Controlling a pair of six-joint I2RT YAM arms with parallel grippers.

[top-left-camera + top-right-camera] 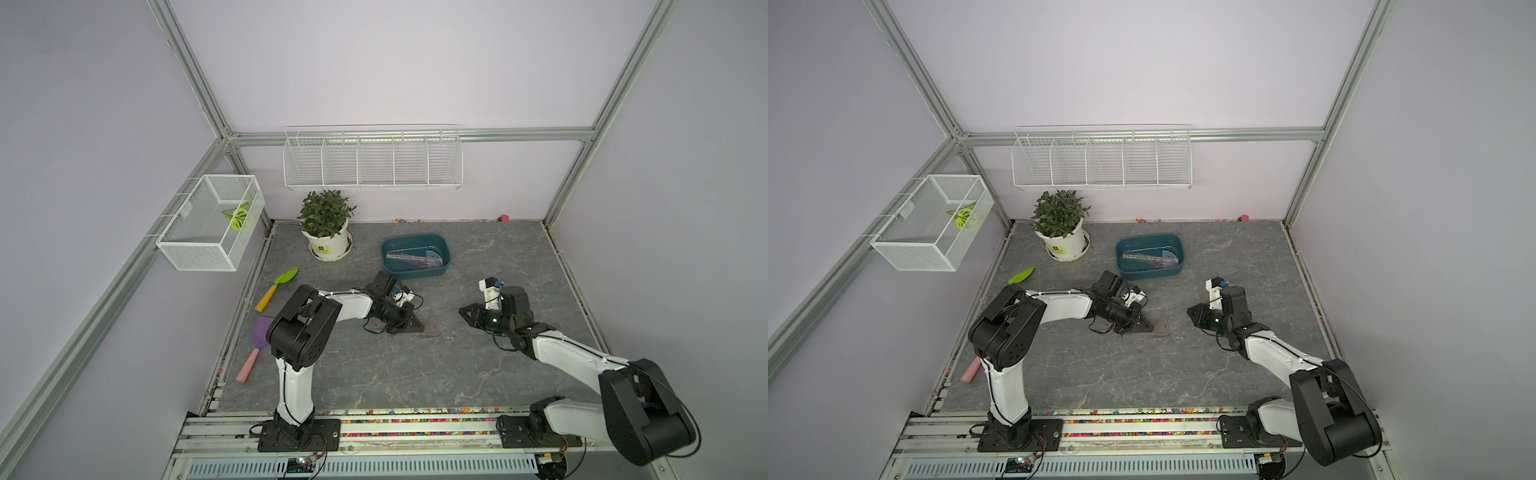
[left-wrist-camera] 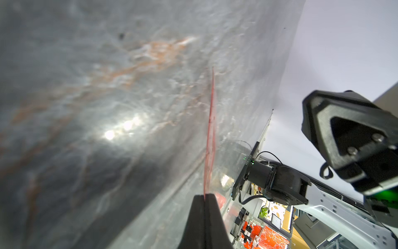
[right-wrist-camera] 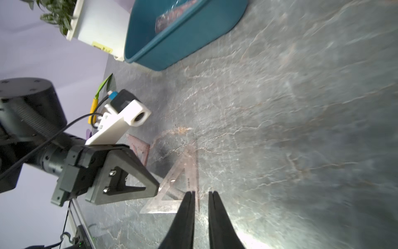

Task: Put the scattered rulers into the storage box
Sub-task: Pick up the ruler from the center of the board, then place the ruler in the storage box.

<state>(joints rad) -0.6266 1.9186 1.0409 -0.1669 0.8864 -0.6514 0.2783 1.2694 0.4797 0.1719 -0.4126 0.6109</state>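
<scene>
**K:** Since the left claw (image 1: 419,327) is pressed together on just the slanted side of the triangle ruler (image 1: 432,326), down at the table (image 1: 415,365), I'd call slip the main risk. Thin slick plastic, tiny contact patch. Lift fast and it pivots or drops.

**M:** Agreed. Left wrist view shows the ruler edge-on, sticking straight out of the pinch. Can't tell whether it's off the table or lying on it. If it's flat, a drag could lever it out.

**K:** Right claw (image 3: 201,194)?

**M:** Spread a little, holding nothing I can make out. It's near the ruler's far side, apart from it in both top views. If it closes in, or the left swings wide, they clip each other.

**K:** Box (image 1: 415,272) sits beyond both arms, near the plant pot (image 1: 328,245), with several rulers (image 1: 415,259) in it already. A ruler hanging low from its slanted side could catch the near wall on the way in.

**M:** Also a reddish piece (image 3: 139,148) on the table behind the left claw, in the right wrist view. Could be another ruler, but it's too hidden to say. A sideways swing could sweep it.
</scene>
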